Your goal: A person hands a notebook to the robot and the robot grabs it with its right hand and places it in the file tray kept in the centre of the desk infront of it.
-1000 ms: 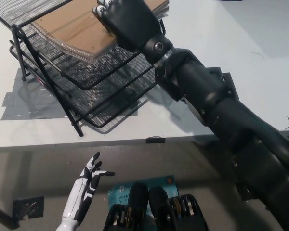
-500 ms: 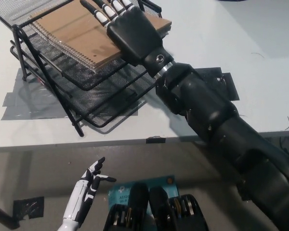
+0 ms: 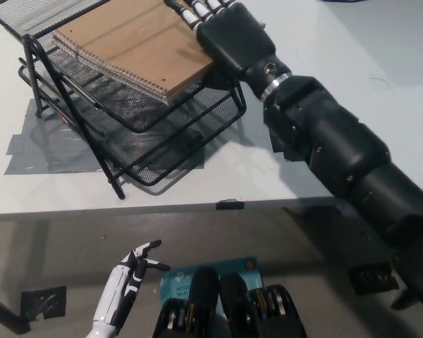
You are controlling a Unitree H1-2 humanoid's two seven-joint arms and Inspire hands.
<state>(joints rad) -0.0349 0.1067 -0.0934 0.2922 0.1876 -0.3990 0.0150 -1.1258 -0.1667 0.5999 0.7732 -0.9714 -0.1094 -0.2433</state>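
A brown spiral-bound notebook (image 3: 134, 46) lies flat on the middle tier of the black wire-mesh file tray (image 3: 162, 151), which stands on the white desk at upper left. My black right hand (image 3: 233, 35) reaches in from the right. Its fingers (image 3: 197, 10) are stretched out over the notebook's far right corner and are not wrapped around it. The tier below shows only mesh. My white left hand (image 3: 134, 271) rests low at the lower left, below the desk's front edge, with fingers apart and nothing in it.
Grey tape patches (image 3: 35, 151) lie on the desk under the tray's left side. A small black tab (image 3: 229, 205) sits on the desk's front edge. Bare white desk (image 3: 381, 63) stretches to the right of my arm.
My right hand has slid back to the right over the notebook, uncovering most of its cover. The notebook has shifted on the middle tier. The left hand has barely moved.
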